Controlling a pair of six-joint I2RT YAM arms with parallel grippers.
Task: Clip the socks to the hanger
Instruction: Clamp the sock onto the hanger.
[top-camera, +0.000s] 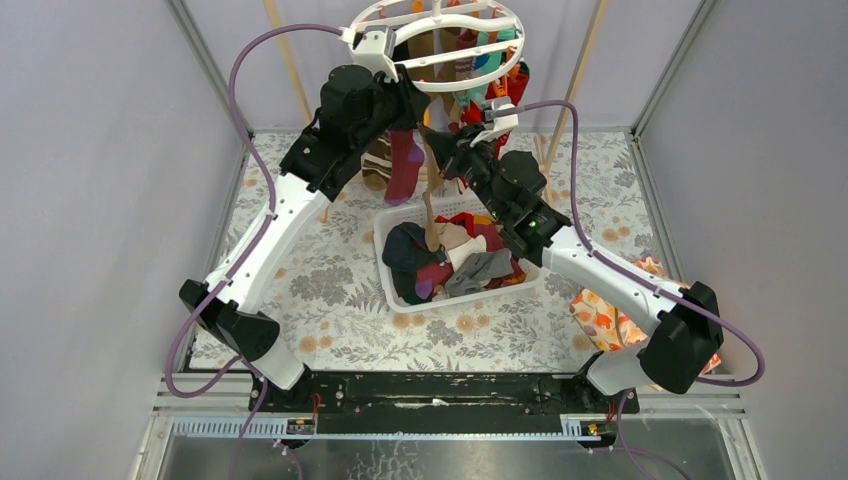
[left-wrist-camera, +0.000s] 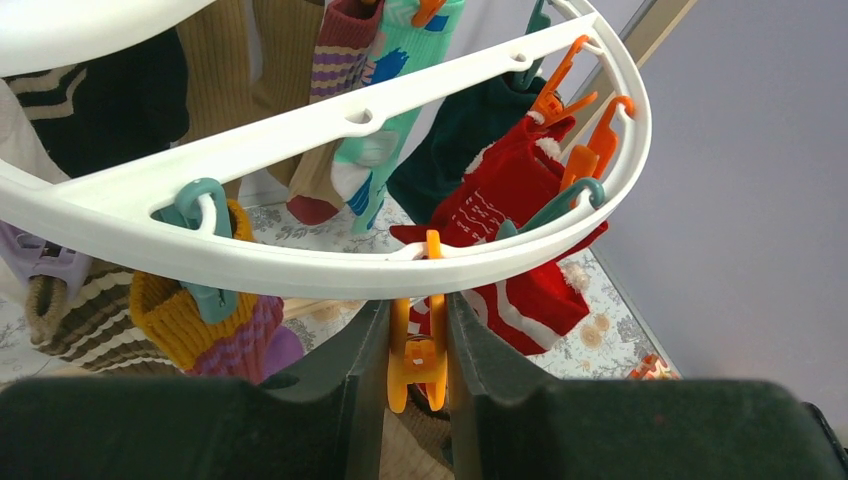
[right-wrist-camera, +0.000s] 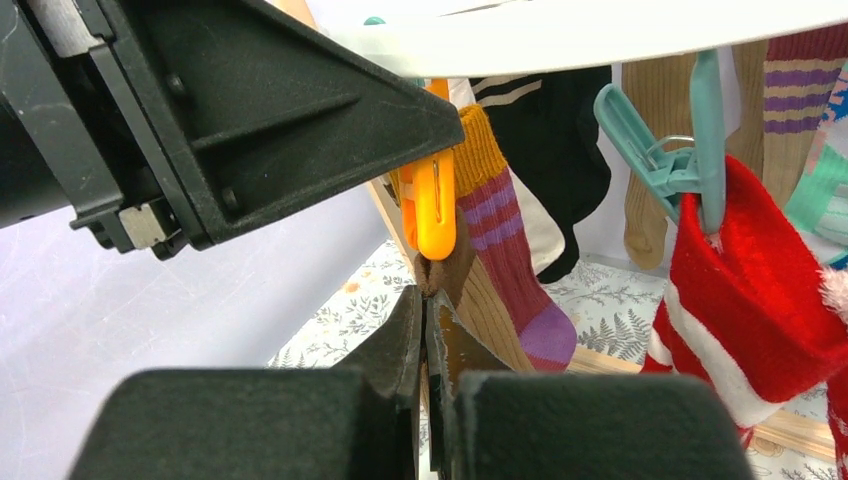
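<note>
The hanger (top-camera: 437, 45), a white ring (left-wrist-camera: 330, 270), carries several clipped socks. My left gripper (left-wrist-camera: 415, 330) (top-camera: 415, 105) is shut on an orange clip (left-wrist-camera: 415, 355) that dangles from the ring's near edge, its handles pressed between the fingers. My right gripper (right-wrist-camera: 428, 300) (top-camera: 440, 150) is shut on the top of a tan sock (right-wrist-camera: 490, 310). It holds the bunched cuff right under that orange clip (right-wrist-camera: 435, 215), touching its lower end. The tan sock (top-camera: 430, 215) hangs down toward the basket. Whether the cuff sits inside the clip's mouth is hidden.
A white slotted basket (top-camera: 400, 290) under the hanger holds several loose socks (top-camera: 450, 260). A magenta sock with a purple toe (right-wrist-camera: 520, 250) and red-and-white socks (right-wrist-camera: 750, 300) hang close by. Wooden rack poles (top-camera: 285, 55) stand behind. An orange patterned cloth (top-camera: 610, 315) lies at the right.
</note>
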